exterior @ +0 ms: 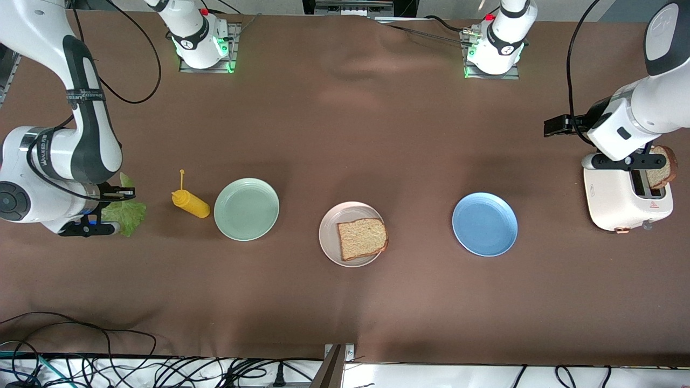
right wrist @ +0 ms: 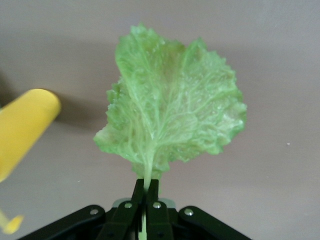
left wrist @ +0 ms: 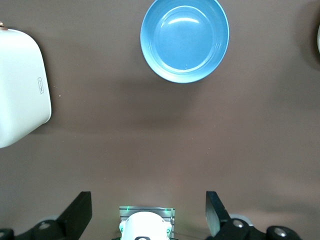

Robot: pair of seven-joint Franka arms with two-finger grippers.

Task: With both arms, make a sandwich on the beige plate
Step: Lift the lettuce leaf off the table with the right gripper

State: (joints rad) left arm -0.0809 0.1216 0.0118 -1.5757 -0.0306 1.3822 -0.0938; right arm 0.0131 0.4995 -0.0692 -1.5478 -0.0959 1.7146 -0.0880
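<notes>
1. Lettuce leaf [right wrist: 170, 102] hangs by its stem from the right gripper [right wrist: 145, 192], whose fingers are pinched on it beside the mustard bottle [exterior: 190, 203], ready for layering.
2. Beige plate [exterior: 329, 240] sits at table centre with one bread slice [exterior: 362, 237] at its four o'clock, the base layer.
3. Left gripper [left wrist: 148, 212], jaws spread and empty, hovers by the toaster [exterior: 614, 202], likely for the second slice [exterior: 662, 171] standing in its slot.
</notes>
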